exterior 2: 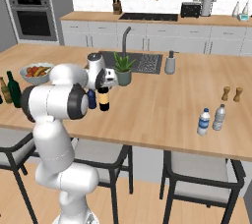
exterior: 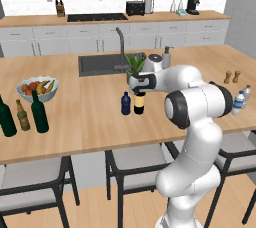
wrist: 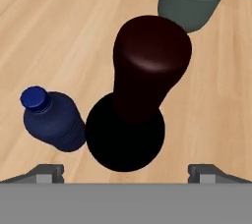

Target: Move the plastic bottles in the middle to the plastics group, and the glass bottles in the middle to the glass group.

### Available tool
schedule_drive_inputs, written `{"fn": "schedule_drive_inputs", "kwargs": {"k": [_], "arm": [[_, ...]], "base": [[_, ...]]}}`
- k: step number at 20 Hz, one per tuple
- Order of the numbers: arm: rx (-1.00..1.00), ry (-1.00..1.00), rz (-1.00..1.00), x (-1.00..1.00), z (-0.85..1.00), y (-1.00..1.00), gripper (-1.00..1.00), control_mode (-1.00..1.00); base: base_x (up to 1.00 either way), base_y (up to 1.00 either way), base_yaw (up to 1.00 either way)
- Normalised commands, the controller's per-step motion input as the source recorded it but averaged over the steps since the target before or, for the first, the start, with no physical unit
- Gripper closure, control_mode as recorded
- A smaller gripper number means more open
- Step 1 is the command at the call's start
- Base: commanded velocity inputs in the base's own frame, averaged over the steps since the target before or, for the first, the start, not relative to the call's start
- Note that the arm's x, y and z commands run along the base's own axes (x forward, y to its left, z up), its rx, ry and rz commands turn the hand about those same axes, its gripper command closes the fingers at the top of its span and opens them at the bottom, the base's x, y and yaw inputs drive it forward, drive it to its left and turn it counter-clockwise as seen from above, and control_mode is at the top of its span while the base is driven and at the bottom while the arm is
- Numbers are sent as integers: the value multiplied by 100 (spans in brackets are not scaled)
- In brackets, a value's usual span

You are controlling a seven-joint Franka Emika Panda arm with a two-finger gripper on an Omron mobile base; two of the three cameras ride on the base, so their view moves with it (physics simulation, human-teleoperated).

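A potted plant stood just behind the gripper; a fruit bowl and 2 wooden shakers sat well off to either side.

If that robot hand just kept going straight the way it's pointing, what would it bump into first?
Most likely the reddish top of the near-black wine bottle, which sits dead centre between the gripper fingers in the hand view. The dark blue bottle stands just beside it, off that line.

Arm glossy white, bulbous rounded segments. Joints capped with dark grey rings and discs. Wrist section white with black band, grey cylindrical cap on top. Pincer fingertips small, grey, blocky. No cables visible.
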Motion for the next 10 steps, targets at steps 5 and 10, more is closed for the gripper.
{"fn": "schedule_drive_inputs", "kwargs": {"k": [5,10], "arm": [[0,0,-3,33,0,0,-100,-100],[0,0,-1,14,-3,0,-100,-100]], "base": [[0,0,0],[0,0,0]]}}
